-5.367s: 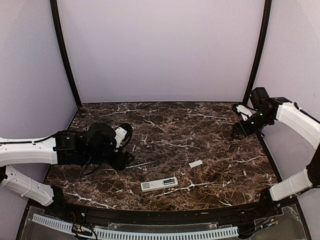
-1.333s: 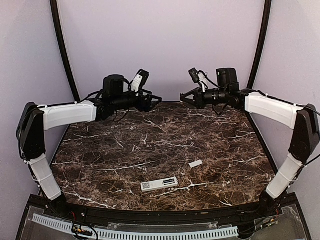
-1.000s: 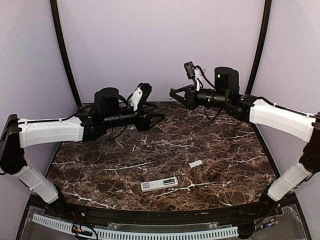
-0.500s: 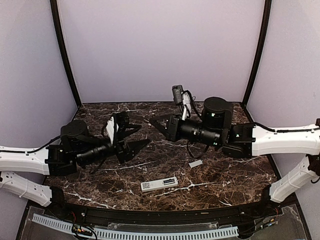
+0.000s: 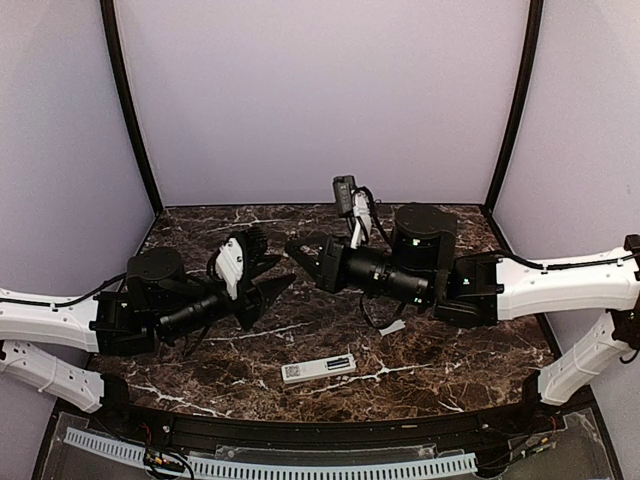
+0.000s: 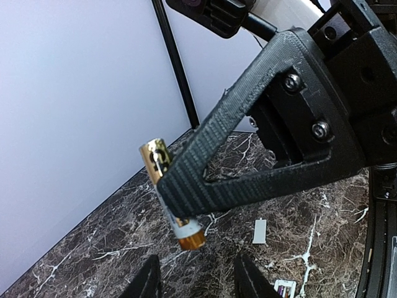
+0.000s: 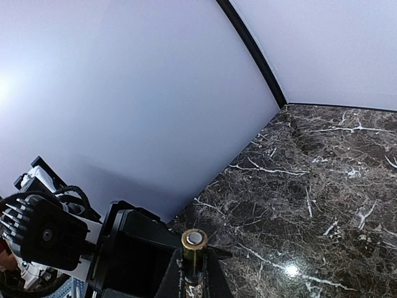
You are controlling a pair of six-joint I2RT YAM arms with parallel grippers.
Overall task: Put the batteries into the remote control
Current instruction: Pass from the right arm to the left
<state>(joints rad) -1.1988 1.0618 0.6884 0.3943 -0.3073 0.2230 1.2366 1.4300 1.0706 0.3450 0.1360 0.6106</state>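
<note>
Right hand (image 5: 296,248) with battery (image 7: 194,245) opposite left hand (image 5: 281,270)

Lighting even, diffuse and bright from above: pale walls (image 5: 320,100) tinted lilac, whitest at the right wrist view's left edge; one small glare spot on the glossy marble table (image 7: 290,270); battery (image 7: 194,243) cap glinting; shadows faint; straight lines bowed toward the edges of every view.

I noted a dark, white-veined marble tabletop (image 5: 470,350); a small white flat piece (image 6: 259,231) lay on it; lilac walls (image 5: 320,100) stood behind.
</note>
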